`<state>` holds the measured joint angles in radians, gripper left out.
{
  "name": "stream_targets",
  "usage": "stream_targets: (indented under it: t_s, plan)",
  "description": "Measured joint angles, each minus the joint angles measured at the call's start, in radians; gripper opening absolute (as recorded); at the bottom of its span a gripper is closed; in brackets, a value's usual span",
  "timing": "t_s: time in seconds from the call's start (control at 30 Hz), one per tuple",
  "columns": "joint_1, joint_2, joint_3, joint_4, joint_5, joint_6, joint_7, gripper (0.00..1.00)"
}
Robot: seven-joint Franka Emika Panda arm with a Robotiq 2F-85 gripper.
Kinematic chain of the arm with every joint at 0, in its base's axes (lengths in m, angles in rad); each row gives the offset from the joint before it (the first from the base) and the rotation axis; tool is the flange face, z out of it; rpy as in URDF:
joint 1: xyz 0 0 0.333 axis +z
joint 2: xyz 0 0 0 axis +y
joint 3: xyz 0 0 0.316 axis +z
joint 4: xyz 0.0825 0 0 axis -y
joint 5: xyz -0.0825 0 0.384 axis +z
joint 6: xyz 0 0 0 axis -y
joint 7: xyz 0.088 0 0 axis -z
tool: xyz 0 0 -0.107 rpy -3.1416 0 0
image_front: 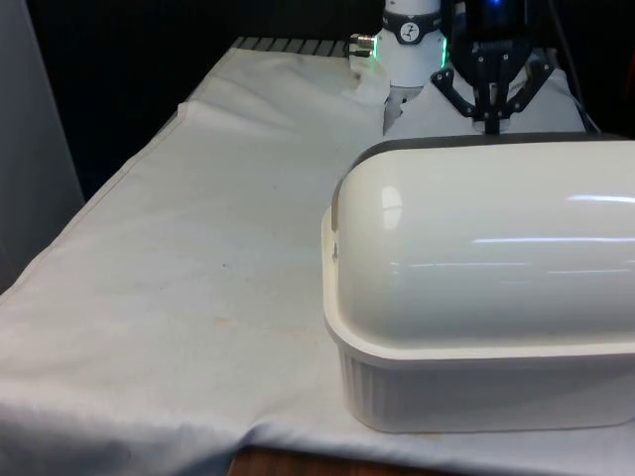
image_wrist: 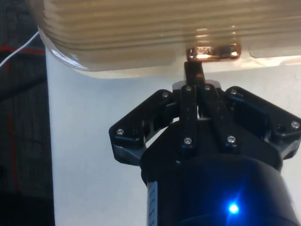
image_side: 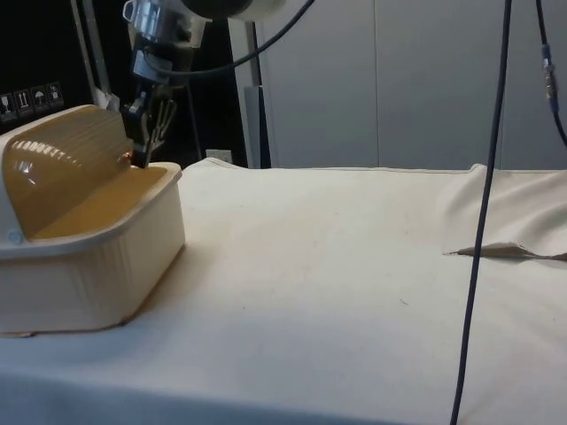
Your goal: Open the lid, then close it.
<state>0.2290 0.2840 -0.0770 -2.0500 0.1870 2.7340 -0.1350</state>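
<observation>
Bread box (image_front: 476,397) w/ ribbed cream base and glossy domed lid (image_front: 486,248) sat lower right of front view, cut off at the frame's right edge; in side view it was far left. I saw a copper handle (image_wrist: 212,52) at the lid's edge. Box hid the fingertips in front view. Gripper (image_wrist: 194,70) hung upright behind lid, fingers pressed together, tips at handle; grasp unclear.
</observation>
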Motion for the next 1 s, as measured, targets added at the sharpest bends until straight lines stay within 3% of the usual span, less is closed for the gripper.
stream_targets:
  t_s: [1.0]
  plan:
    - [-0.002,0.0,-0.005,0.051,0.0,0.089,-0.006,0.0]
